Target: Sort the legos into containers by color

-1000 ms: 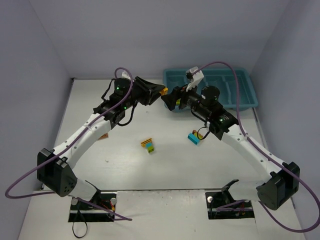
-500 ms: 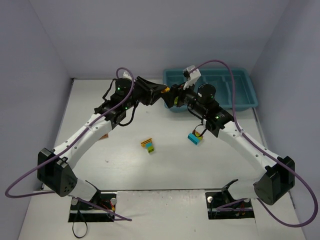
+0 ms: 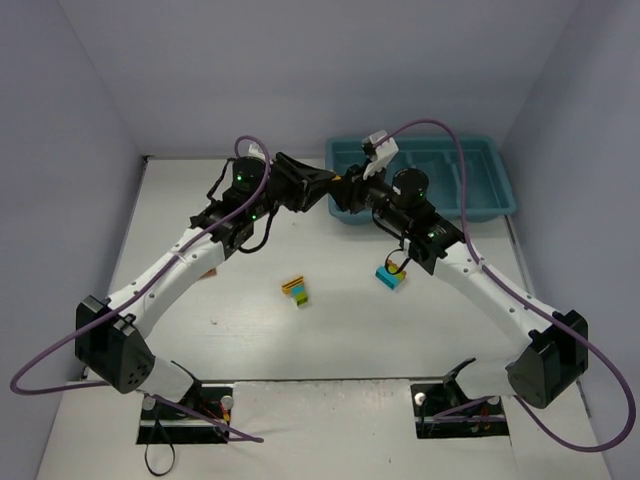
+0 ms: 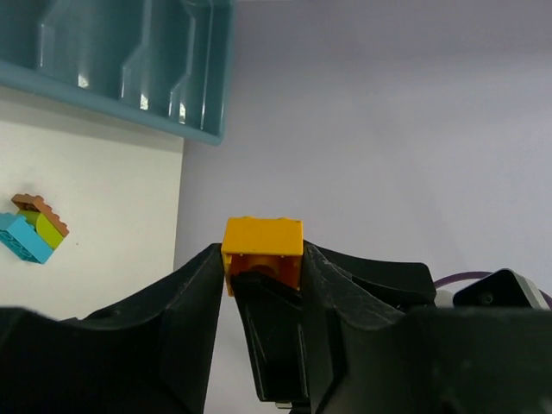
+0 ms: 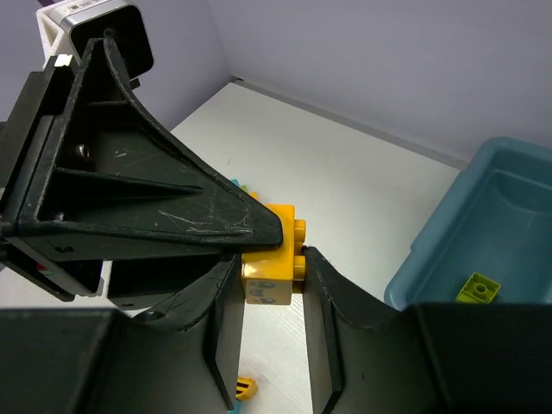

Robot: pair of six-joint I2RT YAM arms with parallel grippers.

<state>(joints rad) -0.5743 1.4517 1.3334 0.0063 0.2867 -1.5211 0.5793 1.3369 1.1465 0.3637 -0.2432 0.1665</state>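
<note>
- The left fingers (image 4: 210, 280) pinch an orange brick (image 4: 263, 241) by its sides, clear of the tabletop (image 3: 200, 320) and just beside the left end of the teal tray (image 3: 490, 205).
- The right fingers (image 5: 315, 293) press the same brick's flanks from the opposite direction.
- The brick is orange-yellow, with studs showing on one face.
- A lime-green brick (image 5: 477, 287) lies inside the tray.
- A striped clump (image 3: 295, 291) and a cyan clump (image 3: 391, 277) sit apart on the tabletop.

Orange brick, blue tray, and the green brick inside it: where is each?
orange brick (image 4: 263, 237): left wrist view, its upper face.
tray (image 5: 509, 198): right wrist view, bare inside surface.
green brick (image 5: 479, 287): right wrist view, its studded top.
</note>
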